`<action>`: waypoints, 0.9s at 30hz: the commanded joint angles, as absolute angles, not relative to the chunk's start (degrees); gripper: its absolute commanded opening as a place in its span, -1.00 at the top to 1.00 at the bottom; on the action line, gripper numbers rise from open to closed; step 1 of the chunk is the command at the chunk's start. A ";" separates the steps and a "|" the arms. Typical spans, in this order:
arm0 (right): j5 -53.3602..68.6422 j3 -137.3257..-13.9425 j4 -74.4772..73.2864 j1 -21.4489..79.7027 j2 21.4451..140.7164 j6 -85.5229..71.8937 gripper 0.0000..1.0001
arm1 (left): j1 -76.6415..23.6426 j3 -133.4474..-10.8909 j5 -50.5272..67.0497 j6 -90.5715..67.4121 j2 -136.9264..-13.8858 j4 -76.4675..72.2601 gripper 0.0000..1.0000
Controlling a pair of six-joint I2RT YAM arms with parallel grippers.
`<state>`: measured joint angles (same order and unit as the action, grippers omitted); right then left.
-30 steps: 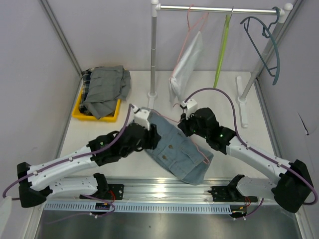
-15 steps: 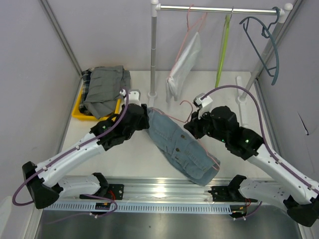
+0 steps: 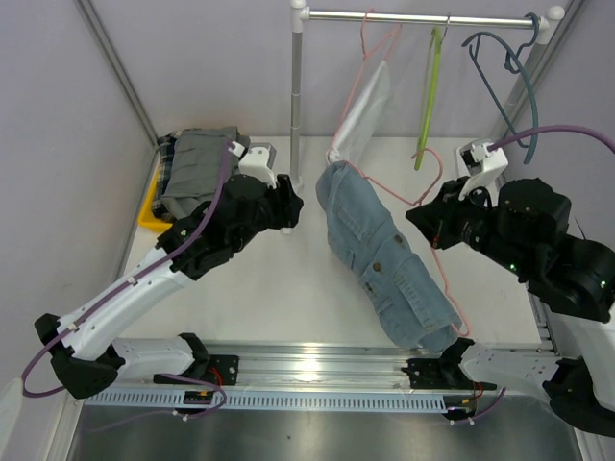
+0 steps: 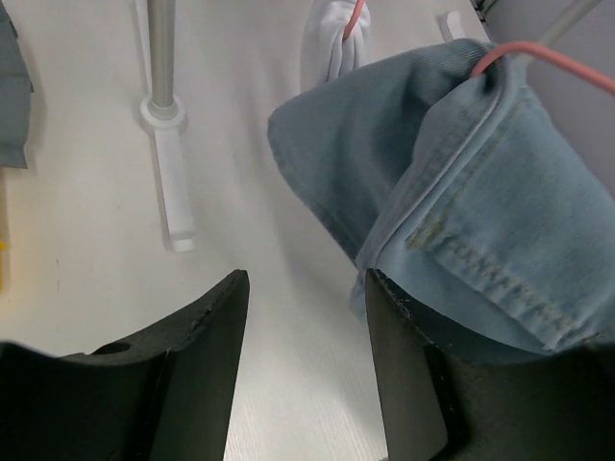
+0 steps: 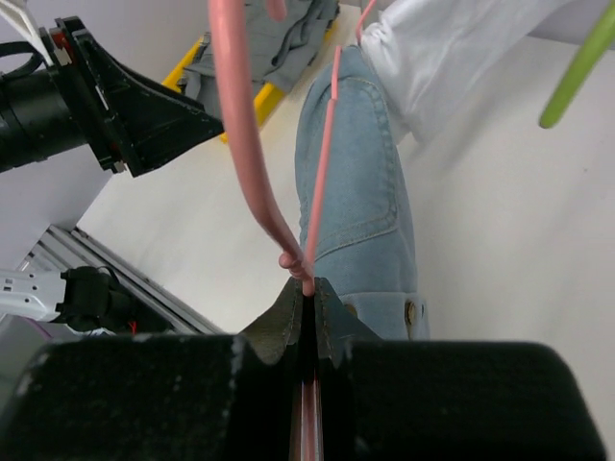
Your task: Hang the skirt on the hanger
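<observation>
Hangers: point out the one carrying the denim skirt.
The pink hanger in the right gripper, off the rail, denim skirt draped on it. The second pink hanger holds a white garment; the green hanger and teal hanger hang bare.

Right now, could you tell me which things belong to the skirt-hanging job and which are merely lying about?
In the job: denim skirt, pink hanger gripped by the right end effector, open left end effector.
Lying about: grey clothes, yellow bin, white garment, green hanger, teal hanger.
</observation>
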<state>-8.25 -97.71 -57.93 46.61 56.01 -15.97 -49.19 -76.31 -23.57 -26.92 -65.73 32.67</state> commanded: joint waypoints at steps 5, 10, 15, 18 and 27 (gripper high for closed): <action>-17.57 -114.95 -71.09 46.67 62.04 -18.55 1.00 | -48.87 -78.22 -19.43 -26.37 -63.99 33.66 -0.14; -20.39 -118.55 -70.14 46.67 64.15 -18.28 1.00 | -48.87 -77.52 -19.51 -26.37 -62.93 34.19 -0.14; -21.17 -122.95 -70.93 46.58 67.15 -17.14 1.00 | -48.87 -76.12 -19.07 -26.46 -62.14 34.72 -0.14; -23.02 -126.82 -73.99 46.58 69.25 -16.61 1.00 | -48.87 -75.50 -18.99 -26.46 -61.79 34.63 -0.15; -25.04 -131.23 -84.01 46.58 70.93 -18.72 1.00 | -48.87 -75.32 -18.11 -26.37 -62.93 34.98 -0.15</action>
<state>-22.02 -129.78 -79.96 46.61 72.47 -17.56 -49.19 -75.70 -19.05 -26.92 -62.98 35.29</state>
